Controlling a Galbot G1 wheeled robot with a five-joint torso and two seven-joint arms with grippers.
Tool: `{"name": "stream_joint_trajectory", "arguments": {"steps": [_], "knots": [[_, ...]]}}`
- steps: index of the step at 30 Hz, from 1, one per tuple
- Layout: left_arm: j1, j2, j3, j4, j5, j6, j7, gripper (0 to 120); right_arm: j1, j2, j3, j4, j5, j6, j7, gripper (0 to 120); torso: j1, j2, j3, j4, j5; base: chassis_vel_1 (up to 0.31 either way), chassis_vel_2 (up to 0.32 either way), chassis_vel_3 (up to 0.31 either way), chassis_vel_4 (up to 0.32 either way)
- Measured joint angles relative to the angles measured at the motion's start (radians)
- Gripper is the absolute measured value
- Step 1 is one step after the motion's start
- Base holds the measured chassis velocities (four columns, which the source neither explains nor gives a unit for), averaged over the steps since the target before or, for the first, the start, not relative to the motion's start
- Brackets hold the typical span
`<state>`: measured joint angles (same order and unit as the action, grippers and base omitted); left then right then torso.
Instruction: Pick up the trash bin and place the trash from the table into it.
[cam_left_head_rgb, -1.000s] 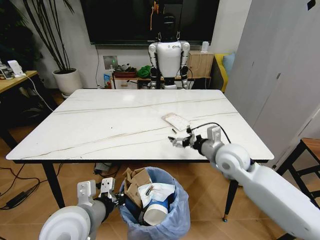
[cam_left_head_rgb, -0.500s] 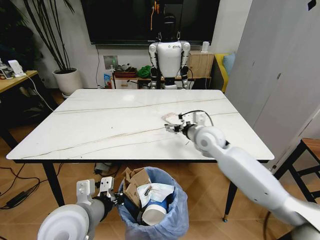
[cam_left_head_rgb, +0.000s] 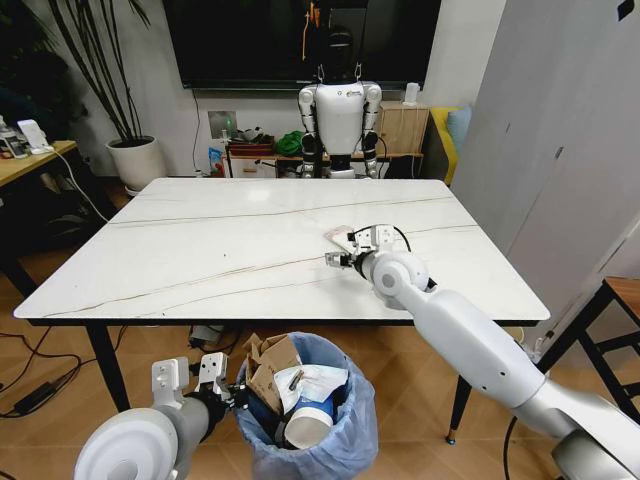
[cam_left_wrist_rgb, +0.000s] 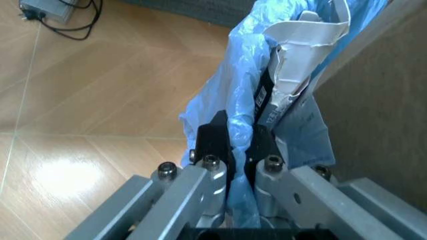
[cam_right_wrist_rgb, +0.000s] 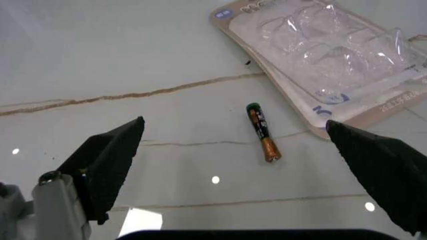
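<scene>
The trash bin (cam_left_head_rgb: 345, 440), lined with a crinkled light-blue bag, hangs below the table's near edge. It holds torn brown cardboard (cam_left_head_rgb: 270, 365), white paper and a blue paper cup (cam_left_head_rgb: 308, 425). My left gripper (cam_left_head_rgb: 226, 386) is shut on its rim, the black fingers (cam_left_wrist_rgb: 215, 140) pinching the blue bag (cam_left_wrist_rgb: 240, 85). On the white marble table (cam_left_head_rgb: 220, 240) lies a clear blister pack (cam_left_head_rgb: 346, 237). My right gripper (cam_left_head_rgb: 336, 259) hovers open just in front of it. A small battery (cam_right_wrist_rgb: 261, 132) lies between the open fingertips (cam_right_wrist_rgb: 110, 155), beside the blister pack (cam_right_wrist_rgb: 327, 70).
A white humanoid robot (cam_left_head_rgb: 338, 110) stands behind the table by a low shelf. A potted plant (cam_left_head_rgb: 135, 160) and a wooden desk (cam_left_head_rgb: 30, 160) are at the far left, a stool (cam_left_head_rgb: 615, 300) at the right. Cables (cam_left_head_rgb: 40, 390) lie on the floor.
My right arm has reached left and farther over the table, bringing its gripper up to the blister pack. The bin and the left gripper have stayed put.
</scene>
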<state>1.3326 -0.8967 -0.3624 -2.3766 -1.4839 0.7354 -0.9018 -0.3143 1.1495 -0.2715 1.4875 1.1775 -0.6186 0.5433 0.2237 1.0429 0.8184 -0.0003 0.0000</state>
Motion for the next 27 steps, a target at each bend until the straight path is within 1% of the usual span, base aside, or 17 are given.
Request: {"name": "stream_joint_trajectory", "arguments": {"steps": [3,9,10,12,13,15,17,18,21,25,27], "knots": [[0.0,0.0,0.001,0.0,0.001,0.0,0.0,0,-0.003,0.0,-0.001,-0.003,0.0,0.001,-0.002,97,0.0,0.0,0.0,0.0001,0.0,0.0,0.0,0.0,0.0],[0.004,0.0,-0.002,-0.003,0.003,0.0,0.0,0,-0.011,-0.001,0.002,-0.017,-0.001,0.004,-0.013,87,0.0,0.0,0.0,0.0002,0.0001,0.0,0.0,0.0,0.0],[0.004,0.0,-0.002,-0.003,0.003,0.0,0.0,0,-0.011,-0.001,0.002,-0.017,-0.001,0.004,-0.013,87,0.0,0.0,0.0,0.0002,0.0001,0.0,0.0,0.0,0.0],[0.004,0.0,-0.003,-0.004,0.003,0.0,0.0,0,-0.013,-0.005,0.003,-0.018,-0.001,0.005,-0.017,81,0.0,0.0,0.0,0.0002,0.0001,0.0,0.0,0.0,0.0],[0.004,0.0,-0.003,-0.004,0.003,0.0,0.001,0,-0.015,-0.007,0.003,-0.018,-0.002,0.006,-0.021,75,0.0,0.0,0.0,0.0002,0.0001,0.0,0.0,0.0,0.0],[0.004,0.0,-0.003,-0.004,0.003,0.0,0.001,0,-0.016,-0.011,0.004,-0.018,-0.003,0.007,-0.025,70,0.0,0.0,0.0,0.0002,0.0,0.0,0.0,0.0,0.0],[0.004,0.0,-0.003,-0.005,0.003,0.0,0.001,0,-0.016,-0.012,0.004,-0.019,-0.003,0.007,-0.026,69,0.0,0.0,0.0,0.0001,0.0,0.0,0.0,0.0,0.0],[0.004,-0.001,-0.003,-0.005,0.003,0.0,0.001,0,-0.016,-0.013,0.004,-0.019,-0.004,0.007,-0.027,65,0.0,0.0,0.0,0.0002,0.0,0.0,0.0,0.0,0.0],[0.004,-0.001,-0.003,-0.005,0.002,0.0,0.001,0,-0.017,-0.016,0.004,-0.021,-0.009,0.008,-0.028,58,0.0,0.0,0.0,0.0002,0.0,0.0,0.0,0.0,0.0],[0.004,-0.002,-0.005,-0.005,0.001,0.0,0.001,0,-0.019,-0.02,0.002,-0.02,-0.022,0.009,-0.031,56,0.0,0.0,0.0,0.0002,0.0001,0.0,0.0,0.0,0.0],[0.004,-0.002,-0.006,-0.005,0.0,0.0,0.001,0,-0.02,-0.021,-0.001,-0.02,-0.03,0.012,-0.031,51,0.0,0.0,0.0,0.0001,0.0,0.0,0.0,0.0,0.0]]}}
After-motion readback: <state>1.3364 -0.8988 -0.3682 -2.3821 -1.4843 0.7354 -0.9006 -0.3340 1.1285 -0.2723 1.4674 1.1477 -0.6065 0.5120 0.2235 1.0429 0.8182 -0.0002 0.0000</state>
